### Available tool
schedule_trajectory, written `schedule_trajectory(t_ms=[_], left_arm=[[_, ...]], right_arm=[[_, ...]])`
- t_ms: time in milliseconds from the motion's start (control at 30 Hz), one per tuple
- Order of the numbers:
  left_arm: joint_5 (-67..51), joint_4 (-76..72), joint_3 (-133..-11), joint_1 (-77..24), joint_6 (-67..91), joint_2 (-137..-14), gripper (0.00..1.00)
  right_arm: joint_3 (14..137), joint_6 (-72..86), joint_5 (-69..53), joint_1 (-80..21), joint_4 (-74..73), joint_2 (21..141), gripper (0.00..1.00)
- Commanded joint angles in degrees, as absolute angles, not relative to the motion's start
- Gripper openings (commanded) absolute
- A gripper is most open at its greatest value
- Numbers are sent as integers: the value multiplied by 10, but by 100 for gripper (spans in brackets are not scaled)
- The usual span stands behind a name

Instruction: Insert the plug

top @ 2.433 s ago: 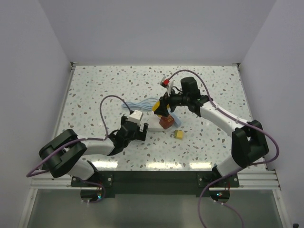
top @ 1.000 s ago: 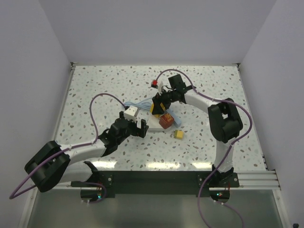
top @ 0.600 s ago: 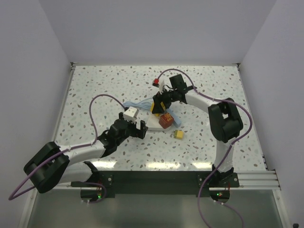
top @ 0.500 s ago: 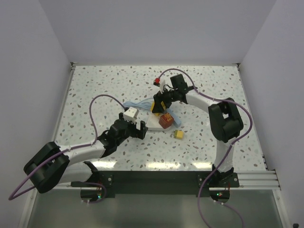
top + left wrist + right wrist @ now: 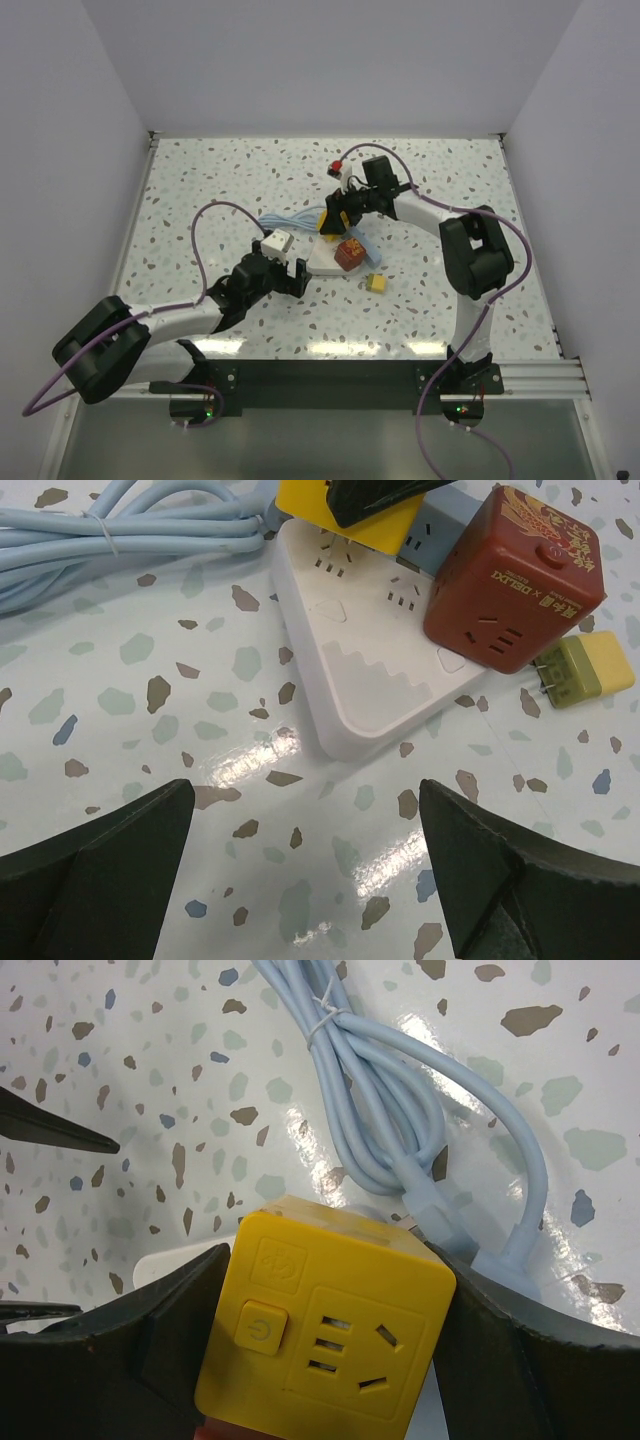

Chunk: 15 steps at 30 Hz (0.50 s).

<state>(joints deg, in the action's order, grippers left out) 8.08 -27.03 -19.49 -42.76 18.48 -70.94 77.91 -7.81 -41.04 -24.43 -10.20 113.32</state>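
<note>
Left tool (image 5: 283,268): nearest the bases, low over the counter (image 5: 200,190), near-left of the strip. Jaws spread wide, nothing between them.

Small yellow-green plug (image 5: 585,670): loose on the counter, just right of the white power strip (image 5: 370,670). Prongs point at the red cube adapter (image 5: 510,580). Touching it or not, can't tell.

Red cube adapter: on the strip's right edge, gold-patterned face up. Can't tell if it's plugged in.

Right tool (image 5: 338,215): clamped on the yellow cube adapter (image 5: 325,1335), one finger on each side. The cube's socket face and power button face the wrist camera.

Yellow cube adapter: at the far end of the power strip, directly over its sockets. Seated or only hovering, can't tell from any view.

Light-blue cable (image 5: 390,1130): bundled and tied, lying on the counter far-left of the strip, just beyond the yellow cube.
</note>
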Motion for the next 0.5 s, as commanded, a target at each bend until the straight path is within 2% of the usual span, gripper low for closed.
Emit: schedule_trajectory(t_ms=[0,467], left_arm=[[76,-301,-193,-424,189,-715,100],[73,-306,-195,-424,189,-722,100]], right_arm=[[773,-69,-438,-249,-74,1122,0],[765,-76,-392,-260,-87,1127,0]])
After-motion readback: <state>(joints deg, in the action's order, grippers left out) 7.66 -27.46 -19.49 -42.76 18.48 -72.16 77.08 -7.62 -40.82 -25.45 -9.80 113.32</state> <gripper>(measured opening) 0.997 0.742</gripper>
